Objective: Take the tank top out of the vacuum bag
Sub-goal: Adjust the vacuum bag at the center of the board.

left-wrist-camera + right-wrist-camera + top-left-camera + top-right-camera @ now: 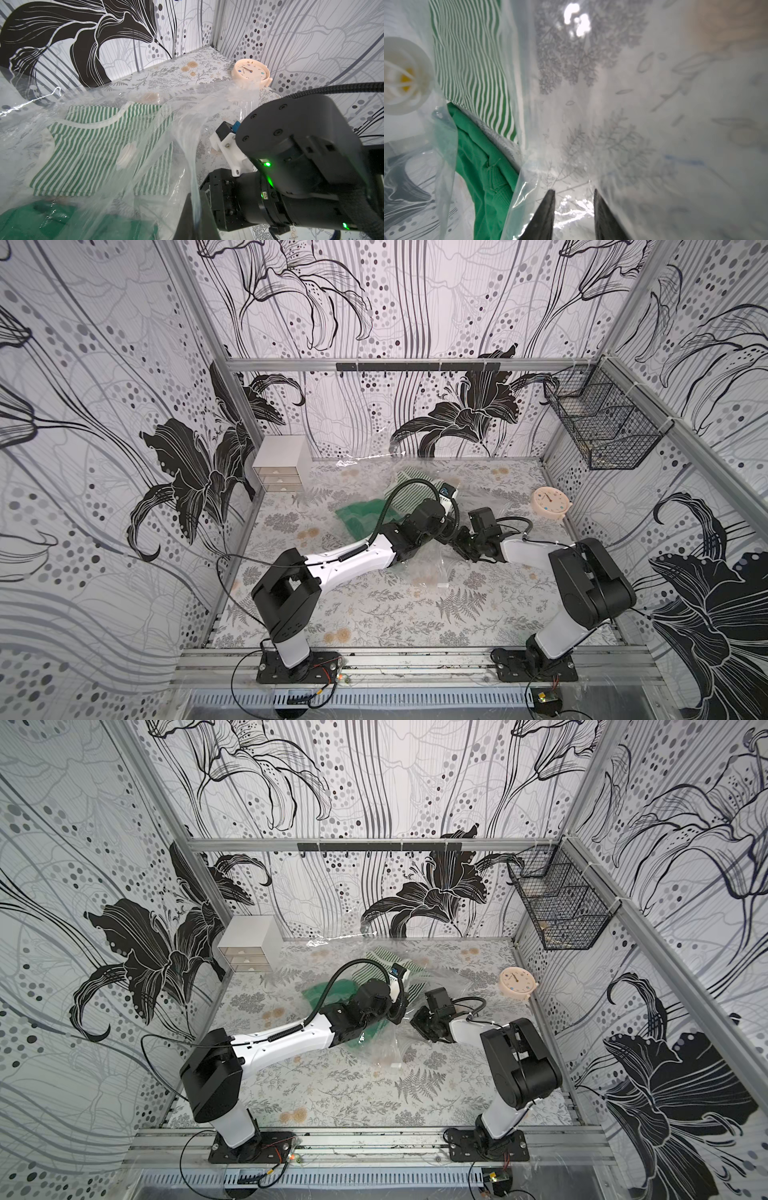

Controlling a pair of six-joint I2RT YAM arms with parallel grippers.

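Observation:
The clear vacuum bag [428, 568] [386, 1052] lies crumpled across the middle of the table. Inside it, seen through the plastic, is the green-and-white striped tank top [409, 489] [87, 149] [473, 62], lying flat under the round white valve [126, 154] [402, 76]. My left gripper [195, 197] is shut on a raised fold of the bag film [187, 124]. The right gripper [574, 190] [459, 549] is open, its fingers apart with crinkled bag plastic [612, 104] around and ahead of them. It sits to the side of the tank top and is not touching it.
A plain green shirt [357, 518] [62, 220] [483, 166] lies in the bag beside the tank top. A peach clock [548, 499] stands at the right wall. A white drawer unit [280, 464] sits in the back left corner, and a wire basket [602, 427] hangs on the right wall.

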